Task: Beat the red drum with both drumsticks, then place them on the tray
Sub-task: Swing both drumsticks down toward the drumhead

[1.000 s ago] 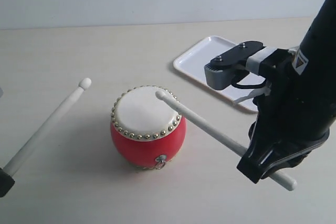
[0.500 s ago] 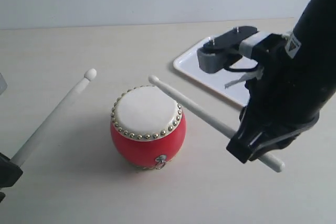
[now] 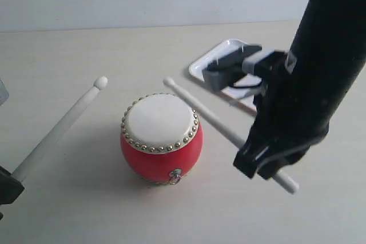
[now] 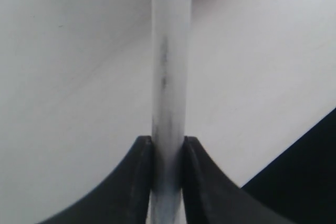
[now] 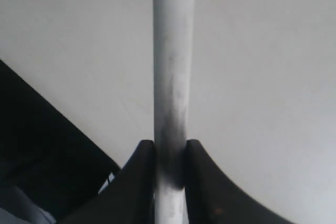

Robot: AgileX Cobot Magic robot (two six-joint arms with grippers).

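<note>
The red drum (image 3: 160, 139) stands upright in the middle of the table, cream skin up. My left gripper (image 3: 7, 185) at the left edge is shut on a drumstick (image 3: 62, 127) whose tip points up and right, clear of the drum. My right gripper (image 3: 264, 163) is shut on the other drumstick (image 3: 206, 114), its tip raised above the drum. Each wrist view shows a stick pinched between black jaws: the left drumstick (image 4: 170, 77) in the left gripper (image 4: 168, 145), the right drumstick (image 5: 173, 77) in the right gripper (image 5: 170, 148). The white tray (image 3: 216, 62) lies behind, mostly hidden by the right arm.
The large black right arm (image 3: 320, 61) fills the right side of the exterior view and covers most of the tray. A pale wall runs along the back of the beige table (image 3: 86, 55).
The right drumstick has lifted off the drum skin and swung up, tip now above the drum. The right arm shifted left. The left stick's tip rose slightly.
</note>
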